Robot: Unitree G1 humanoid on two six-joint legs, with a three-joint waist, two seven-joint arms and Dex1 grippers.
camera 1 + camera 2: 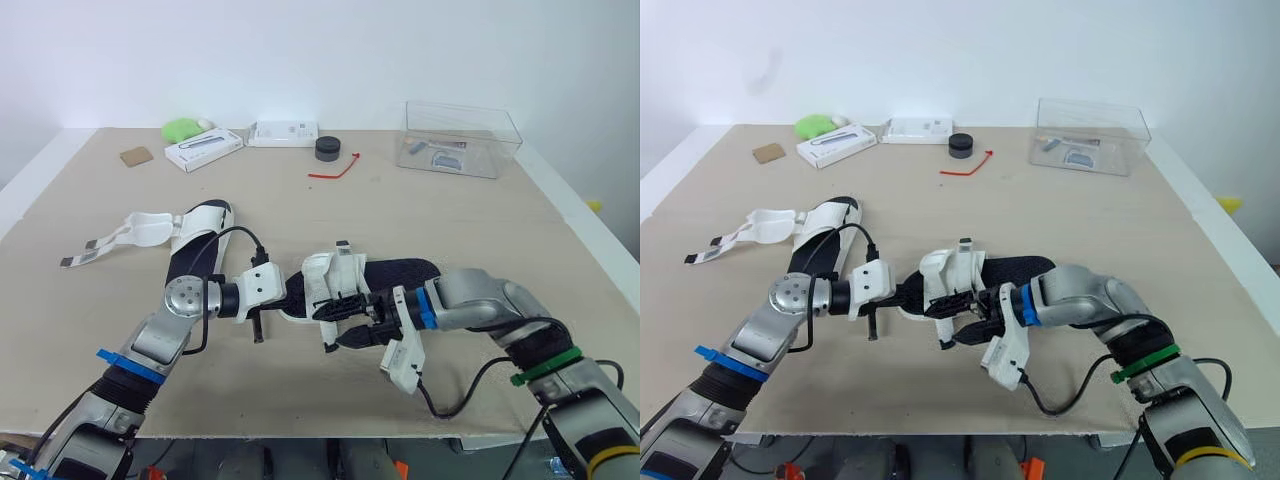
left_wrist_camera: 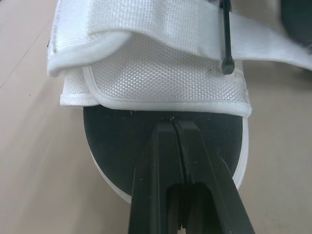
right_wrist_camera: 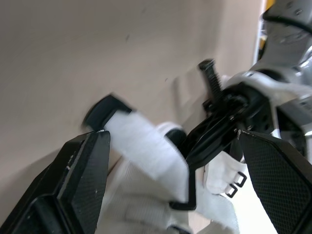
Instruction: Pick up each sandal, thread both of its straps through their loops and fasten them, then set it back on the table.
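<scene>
- Left gripper [image 2: 174,126] pressed shut, tips on the black insole at the toe of the near sandal [image 1: 395,272], right against its front strap [image 2: 161,73].
- Right gripper [image 3: 171,139] spread wide, a loose strap [image 3: 146,148] between the fingers, not pinched.
- Near sandal between both arms, toward the front edge of the surface [image 1: 450,210].
- Second sandal [image 1: 205,232] off to the left, straps splayed open.
</scene>
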